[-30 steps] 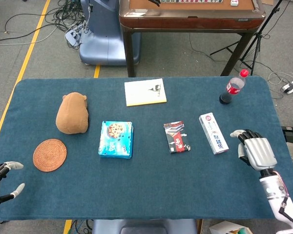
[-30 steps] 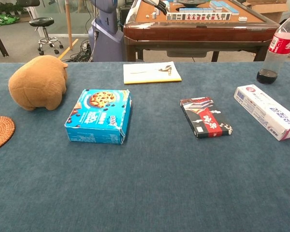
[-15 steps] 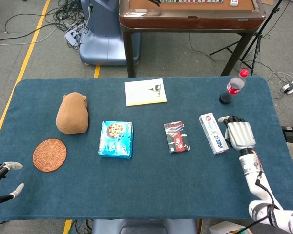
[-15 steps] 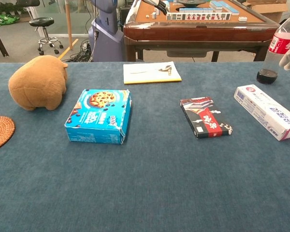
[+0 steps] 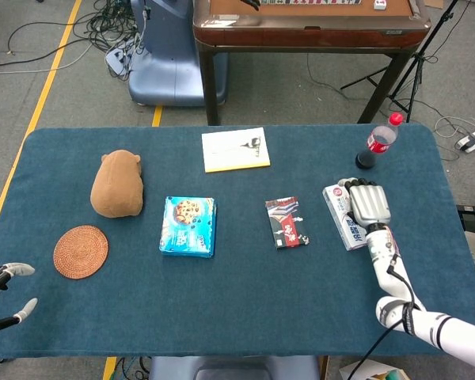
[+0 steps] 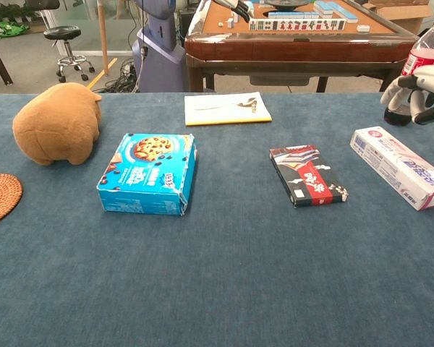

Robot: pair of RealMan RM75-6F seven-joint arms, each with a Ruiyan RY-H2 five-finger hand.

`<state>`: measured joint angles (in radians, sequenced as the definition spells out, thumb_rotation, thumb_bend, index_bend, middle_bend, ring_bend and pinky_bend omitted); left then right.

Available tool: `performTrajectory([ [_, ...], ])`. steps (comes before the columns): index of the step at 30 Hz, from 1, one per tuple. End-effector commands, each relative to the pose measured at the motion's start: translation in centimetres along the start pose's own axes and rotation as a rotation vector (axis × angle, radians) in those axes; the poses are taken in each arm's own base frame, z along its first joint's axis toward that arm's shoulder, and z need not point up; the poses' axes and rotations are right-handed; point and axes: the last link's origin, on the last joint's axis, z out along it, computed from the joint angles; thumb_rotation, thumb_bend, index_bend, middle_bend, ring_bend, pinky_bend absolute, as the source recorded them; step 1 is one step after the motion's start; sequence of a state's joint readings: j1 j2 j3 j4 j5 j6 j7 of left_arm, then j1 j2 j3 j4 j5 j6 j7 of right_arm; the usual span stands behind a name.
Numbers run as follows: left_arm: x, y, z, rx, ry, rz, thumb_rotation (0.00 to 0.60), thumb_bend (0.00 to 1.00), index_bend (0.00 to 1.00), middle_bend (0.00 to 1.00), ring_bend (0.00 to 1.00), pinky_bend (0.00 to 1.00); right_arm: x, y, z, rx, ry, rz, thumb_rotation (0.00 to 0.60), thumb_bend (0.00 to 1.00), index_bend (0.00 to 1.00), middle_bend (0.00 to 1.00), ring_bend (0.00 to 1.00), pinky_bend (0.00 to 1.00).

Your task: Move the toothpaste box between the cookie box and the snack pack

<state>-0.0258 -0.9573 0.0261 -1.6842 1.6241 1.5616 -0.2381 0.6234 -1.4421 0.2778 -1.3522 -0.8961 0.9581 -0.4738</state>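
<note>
Toothpaste box sits flat at the right side of our blue table, long and white, lying to the right of the snack pack with a strip of cloth between them. Our right hand is above the box's right edge in the head view, palm down, fingers spread and reaching forward; the chest view puts the hand up above the far end of the box with clear air under it, so we are gripping nothing.

Further left, the cookie box lies flat, well apart from the snack pack, and that gap between the two shows bare cloth. Just behind our right hand stands the cola bottle, red label, near the table's back right corner. A white booklet lies at the back, middle of the table. Over on the left we have a brown plush toy and, in front of it, a round woven coaster. Our left hand hangs at the near left corner of the table, fingers apart, nothing in it.
</note>
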Motion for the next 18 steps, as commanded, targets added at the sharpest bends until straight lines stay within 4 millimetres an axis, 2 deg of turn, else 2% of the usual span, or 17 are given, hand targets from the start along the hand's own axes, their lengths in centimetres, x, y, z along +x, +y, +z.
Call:
performTrajectory([
  [1,0.0,-0.1,0.0,0.001,-0.003,-0.004,0.600,0.27,0.35,0.34,0.32,0.45,-0.1,-0.7,1.3,-0.015,0.003,-0.010,0.600,1.00,0.26,0.26,0.22,0.30],
  [12,-0.2,-0.6,0.1,0.018,-0.015,-0.021,0.600,0.27,0.35,0.34,0.32,0.46,-1.2,-1.7,4.3,-0.050,-0.036,-0.028,0.600,1.00,0.26,0.26,0.22,0.30],
  [18,-0.3,-0.8,0.3,0.023,-0.028,-0.024,0.600,0.27,0.35,0.34,0.33,0.45,-1.7,-2.3,5.1,-0.053,-0.042,-0.020,0.600,1.00,0.26,0.26,0.22,0.30],
])
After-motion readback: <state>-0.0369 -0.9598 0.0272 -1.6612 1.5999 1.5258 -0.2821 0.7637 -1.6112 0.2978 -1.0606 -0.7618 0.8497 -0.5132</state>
